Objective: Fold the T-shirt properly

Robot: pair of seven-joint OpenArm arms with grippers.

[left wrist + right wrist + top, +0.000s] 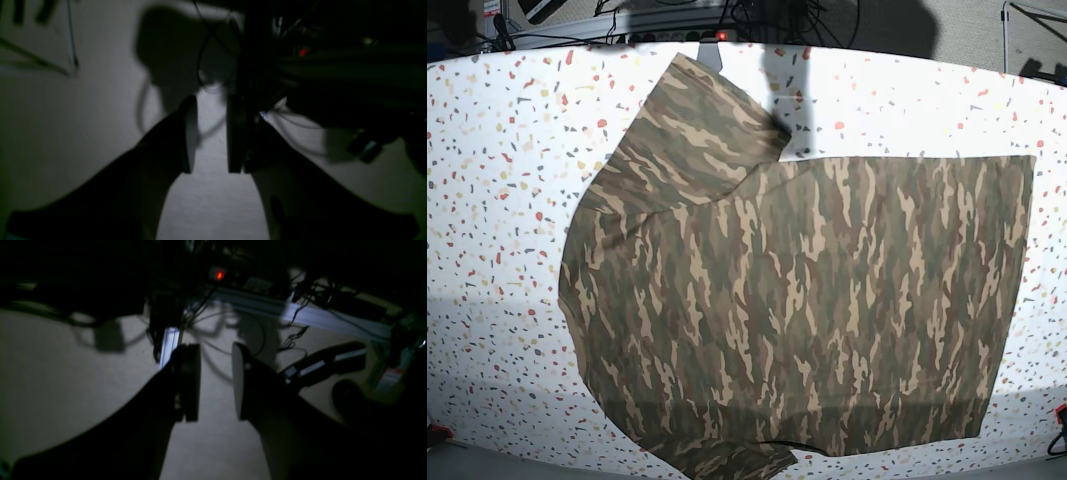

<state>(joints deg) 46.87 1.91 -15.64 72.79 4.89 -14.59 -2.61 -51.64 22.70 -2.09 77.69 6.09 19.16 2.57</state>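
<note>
We see both sets of jaws parted and empty: left gripper [208, 133] and right gripper [216, 381] frame only pale floor. Away from them, the T-shirt [807, 300] lies flat across the speckled table [497, 180], neither gripper near it.

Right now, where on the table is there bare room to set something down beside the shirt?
Bare speckled table lies left of the shirt, and in a strip beyond it at the far right. The middle and near edge are covered by cloth.
</note>
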